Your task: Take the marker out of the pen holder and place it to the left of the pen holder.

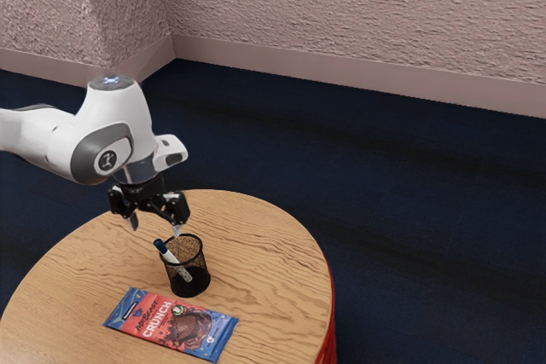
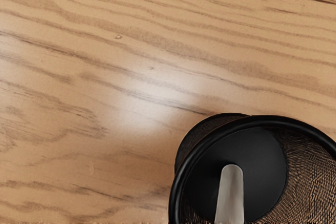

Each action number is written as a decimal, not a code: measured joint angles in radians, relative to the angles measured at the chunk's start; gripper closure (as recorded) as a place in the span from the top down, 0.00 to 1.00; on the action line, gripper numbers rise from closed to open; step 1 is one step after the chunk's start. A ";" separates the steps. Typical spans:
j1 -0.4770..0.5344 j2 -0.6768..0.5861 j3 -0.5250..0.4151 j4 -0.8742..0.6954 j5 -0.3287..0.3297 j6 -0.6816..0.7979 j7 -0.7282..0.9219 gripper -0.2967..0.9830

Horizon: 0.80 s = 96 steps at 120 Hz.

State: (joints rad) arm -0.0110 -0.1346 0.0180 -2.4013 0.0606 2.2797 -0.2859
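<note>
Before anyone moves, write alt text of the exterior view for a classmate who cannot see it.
An open black gripper hangs near a mesh pen holder holding a slanted, blue-ended marker; a chocolate bar lies beside the holder on the round wooden table.

Count, by kind: one table (image 1: 273, 266). On it, one pen holder (image 1: 198, 281) and one wrapped chocolate bar (image 1: 164, 316), so two things resting directly on the wood. In the holder, one marker (image 1: 168, 254); three small objects in all, one of each kind. One arm (image 1: 109, 117), one hand (image 1: 154, 228), two fingers (image 1: 177, 230).
</note>
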 joint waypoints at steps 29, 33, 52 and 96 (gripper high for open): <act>0.001 -0.039 -0.003 -0.083 -0.004 0.069 0.001 0.77; 0.000 -0.044 -0.005 -0.090 -0.004 0.073 0.001 0.77; 0.000 -0.054 -0.017 -0.112 -0.019 0.087 0.002 0.77; 0.000 -0.059 -0.037 -0.117 -0.040 0.091 0.004 0.48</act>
State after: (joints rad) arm -0.0109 -0.1937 -0.0187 -2.5182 0.0203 2.3706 -0.2819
